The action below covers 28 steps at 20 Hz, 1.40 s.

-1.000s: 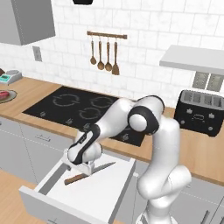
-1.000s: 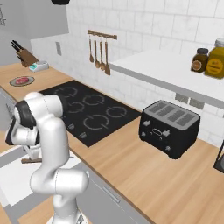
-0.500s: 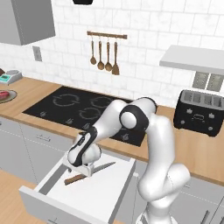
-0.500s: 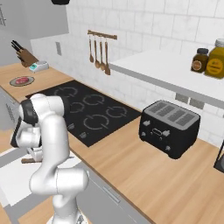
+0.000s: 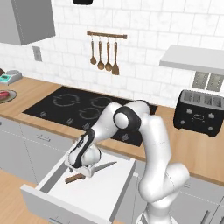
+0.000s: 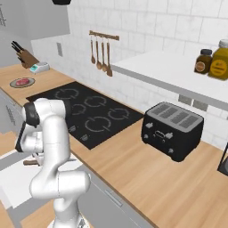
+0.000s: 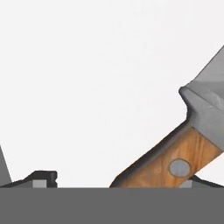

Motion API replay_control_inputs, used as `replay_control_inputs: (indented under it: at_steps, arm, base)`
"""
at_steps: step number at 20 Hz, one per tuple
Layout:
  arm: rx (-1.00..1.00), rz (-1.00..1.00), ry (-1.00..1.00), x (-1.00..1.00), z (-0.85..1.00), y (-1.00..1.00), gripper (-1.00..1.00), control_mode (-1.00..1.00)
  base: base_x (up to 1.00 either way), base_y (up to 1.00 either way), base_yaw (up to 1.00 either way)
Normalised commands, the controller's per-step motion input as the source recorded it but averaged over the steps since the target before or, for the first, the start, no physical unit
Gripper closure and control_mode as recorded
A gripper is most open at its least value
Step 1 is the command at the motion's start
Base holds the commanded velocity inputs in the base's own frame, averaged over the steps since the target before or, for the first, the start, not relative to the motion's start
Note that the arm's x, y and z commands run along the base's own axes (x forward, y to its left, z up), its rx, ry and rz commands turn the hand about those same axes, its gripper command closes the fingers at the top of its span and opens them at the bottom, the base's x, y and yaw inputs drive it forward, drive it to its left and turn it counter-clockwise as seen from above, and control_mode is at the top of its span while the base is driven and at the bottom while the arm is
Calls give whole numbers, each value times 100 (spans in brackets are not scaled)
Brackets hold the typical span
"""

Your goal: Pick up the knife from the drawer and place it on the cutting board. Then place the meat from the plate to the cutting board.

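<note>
The gripper is held wide open, nothing gripped yet, low in the drawer so the knife handle can be straddled.

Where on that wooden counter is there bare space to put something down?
Bare wood lies between the black cooktop and the toaster, and in front of the toaster toward the counter edge. The far end is crowded: the plate with the meat, a scale and a knife block.
</note>
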Motion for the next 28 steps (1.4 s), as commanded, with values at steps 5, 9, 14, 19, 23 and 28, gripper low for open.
replay_control_inputs:
  at_steps: [5, 9, 14, 19, 23, 28]
  arm:
    - [-3, -1, 0, 13, -42, 0, -100, -100]
    - [-8, -1, 0, -32, -51, 0, 100, -100]
    - [-7, -3, 4, -32, -40, 2, 100, -100]
    - [0, 0, 19, -50, -1, 5, 100, -100]
    - [0, -3, 24, -76, 100, 0, 100, -100]
    - [-5, 0, 7, -58, 100, -11, 100, -100]
  base:
    - [0, 0, 0]
    - [0, 0, 0]
    - [0, 0, 0]
    - [0, 0, 0]
    - [0, 0, 0]
    - [0, 0, 0]
